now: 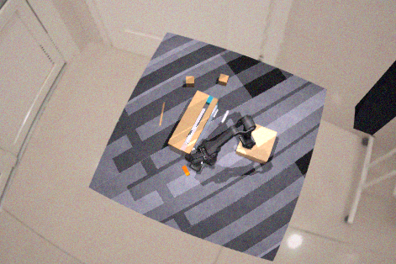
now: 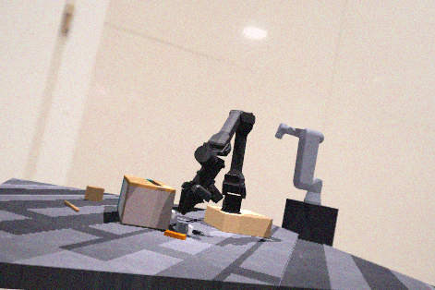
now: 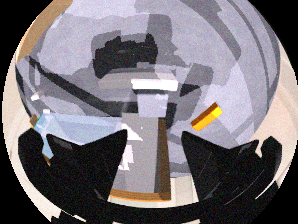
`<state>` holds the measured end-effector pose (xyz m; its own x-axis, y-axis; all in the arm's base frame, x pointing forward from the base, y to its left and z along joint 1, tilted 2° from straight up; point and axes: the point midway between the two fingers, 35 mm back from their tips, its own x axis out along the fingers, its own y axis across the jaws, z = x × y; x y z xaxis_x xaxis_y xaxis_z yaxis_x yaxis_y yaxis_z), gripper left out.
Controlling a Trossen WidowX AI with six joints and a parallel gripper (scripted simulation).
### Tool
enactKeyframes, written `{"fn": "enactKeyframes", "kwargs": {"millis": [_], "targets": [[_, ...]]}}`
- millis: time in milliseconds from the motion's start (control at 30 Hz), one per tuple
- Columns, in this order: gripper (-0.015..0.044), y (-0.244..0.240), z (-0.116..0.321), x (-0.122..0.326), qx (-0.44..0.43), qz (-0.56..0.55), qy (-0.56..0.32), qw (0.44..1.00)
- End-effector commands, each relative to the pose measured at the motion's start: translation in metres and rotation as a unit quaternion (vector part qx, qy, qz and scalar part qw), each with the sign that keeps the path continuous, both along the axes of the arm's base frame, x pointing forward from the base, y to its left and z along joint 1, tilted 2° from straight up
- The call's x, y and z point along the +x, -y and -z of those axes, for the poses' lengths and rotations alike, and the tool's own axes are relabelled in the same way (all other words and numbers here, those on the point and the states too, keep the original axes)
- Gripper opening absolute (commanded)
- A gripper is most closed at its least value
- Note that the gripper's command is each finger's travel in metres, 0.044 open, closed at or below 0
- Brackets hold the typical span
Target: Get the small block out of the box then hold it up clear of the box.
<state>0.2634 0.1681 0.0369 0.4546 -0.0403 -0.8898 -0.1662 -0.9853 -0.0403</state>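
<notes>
The wooden box (image 1: 187, 119) (image 2: 147, 208) stands upright. In the wrist view a pale bluish clear panel (image 3: 82, 129) shows at left. A small pale grey block (image 2: 183, 226) (image 3: 152, 104) appears to lie on the table just outside the box's near end, with a white bar (image 3: 154, 84) beside it. Whether this is the task's block I cannot tell for sure. My gripper (image 1: 203, 163) (image 2: 200, 206) (image 3: 155, 134) is open with nothing between its fingers, low beside the box's near end. The block shows beyond the fingertips. The arm hides part of the box's front; the shelf is not clearly visible.
An orange piece (image 1: 186, 170) (image 2: 175, 235) (image 3: 206, 117) lies near the box's near end. Two wooden cubes (image 1: 190, 81) (image 1: 224, 79) stand beyond its far end. A thin stick (image 1: 162, 113) (image 2: 71, 206) lies behind it, and another white bar (image 1: 224, 116) in front.
</notes>
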Motion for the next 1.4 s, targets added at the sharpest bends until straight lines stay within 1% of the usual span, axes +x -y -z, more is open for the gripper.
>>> {"fn": "enactKeyframes", "kwargs": {"millis": [0,900,1167,1233,1300,1367], "targets": [[0.0285,0.001,0.010,-0.001,-0.006,-0.002,-0.005,1.000],[0.0285,0.002,0.050,0.000,-0.006,-0.002,-0.005,1.000],[0.0075,0.002,0.050,0.000,-0.006,-0.002,-0.005,1.000],[0.0062,0.002,0.050,0.000,-0.006,-0.002,-0.005,1.000],[0.0009,0.001,0.047,0.000,-0.006,-0.002,-0.005,1.000],[0.0000,0.001,0.036,0.001,-0.006,-0.001,-0.004,1.000]]}}
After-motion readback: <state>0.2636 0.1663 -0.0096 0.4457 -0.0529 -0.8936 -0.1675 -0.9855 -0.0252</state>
